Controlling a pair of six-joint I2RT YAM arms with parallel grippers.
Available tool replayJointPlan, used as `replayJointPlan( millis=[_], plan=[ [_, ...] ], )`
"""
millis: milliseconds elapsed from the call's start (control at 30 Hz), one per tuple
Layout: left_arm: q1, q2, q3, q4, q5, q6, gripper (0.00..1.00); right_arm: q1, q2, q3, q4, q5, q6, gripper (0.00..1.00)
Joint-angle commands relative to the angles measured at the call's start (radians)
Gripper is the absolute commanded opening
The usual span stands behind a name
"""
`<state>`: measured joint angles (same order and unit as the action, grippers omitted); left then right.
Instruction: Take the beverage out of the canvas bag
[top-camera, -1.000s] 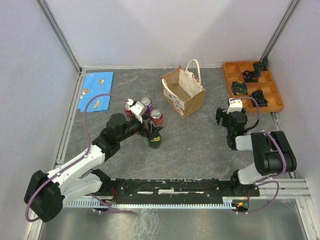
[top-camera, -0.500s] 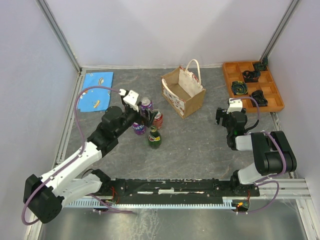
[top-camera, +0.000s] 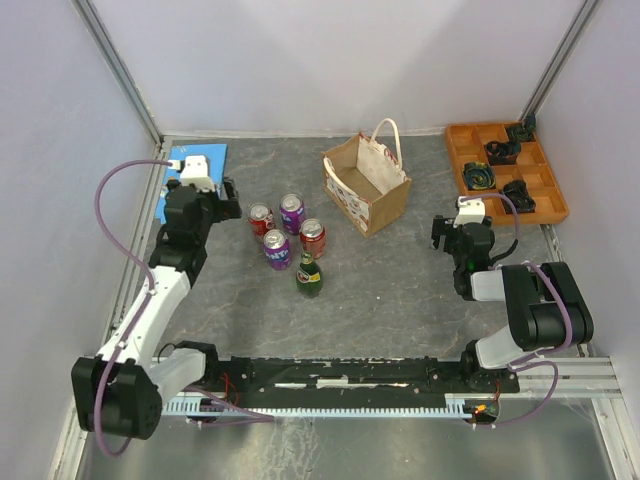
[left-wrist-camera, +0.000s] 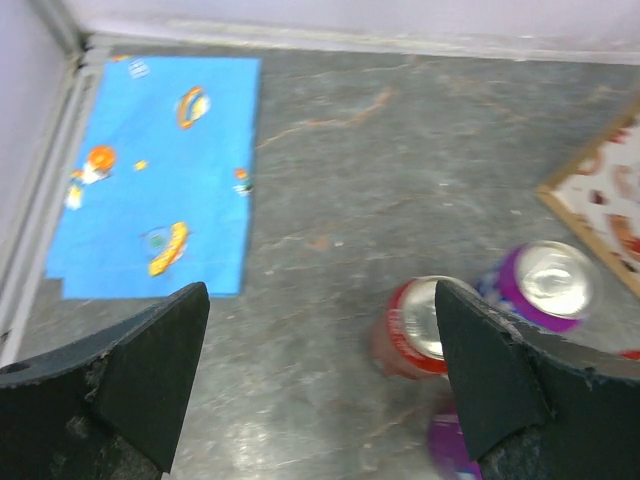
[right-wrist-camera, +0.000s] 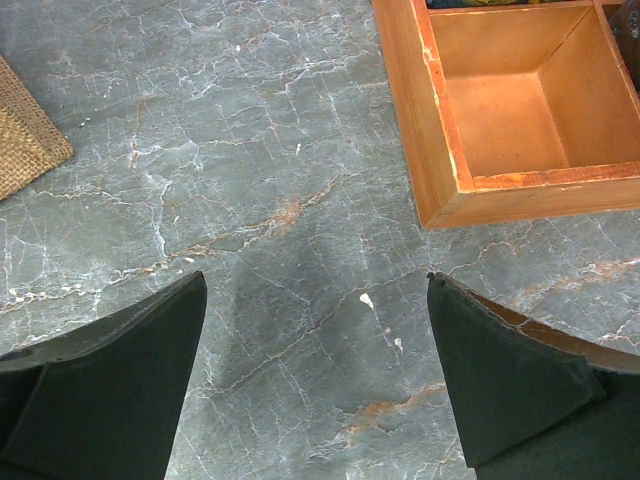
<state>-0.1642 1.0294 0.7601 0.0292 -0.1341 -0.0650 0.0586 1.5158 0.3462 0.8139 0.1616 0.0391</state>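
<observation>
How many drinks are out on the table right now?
5, clustered left of the canvas bag: a red can, purple can, second red can, second purple can, green bottle. The bag's interior is partly hidden.

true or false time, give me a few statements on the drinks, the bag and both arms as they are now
1. Four cans and a green bottle stand outside the bag. True.
2. The left pincer grips a can. False: it is open and empty.
3. The bag lies flat on its side. False: it stands upright, its top open.
4. The right pincer is open over bare table, between bag and tray. True.
</observation>
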Motion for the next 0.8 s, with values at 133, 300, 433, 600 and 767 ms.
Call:
replayJointPlan(
  millis=[133,300,433,600,767],
  plan=[
    [0.299,0.114,0.037,0.000,0.102,-0.118,0.99,0.000,-0.002,0.028,0.034,0.004,0.001,0.99],
    [0.320,0.207,0.090,-0.077,0.042,-0.135,0.99,0.000,-0.002,0.028,0.034,0.003,0.001,0.99],
    [0.319,0.208,0.079,-0.074,0.022,-0.168,0.99,-0.001,-0.003,0.028,0.035,0.003,0.001,0.99],
    [0.319,0.181,0.073,-0.078,-0.027,-0.199,0.99,0.000,-0.002,0.028,0.034,0.004,0.001,0.99],
    [0.320,0.168,0.075,-0.079,-0.070,-0.200,0.99,-0.001,-0.002,0.028,0.034,0.004,0.000,0.99]
  ],
)
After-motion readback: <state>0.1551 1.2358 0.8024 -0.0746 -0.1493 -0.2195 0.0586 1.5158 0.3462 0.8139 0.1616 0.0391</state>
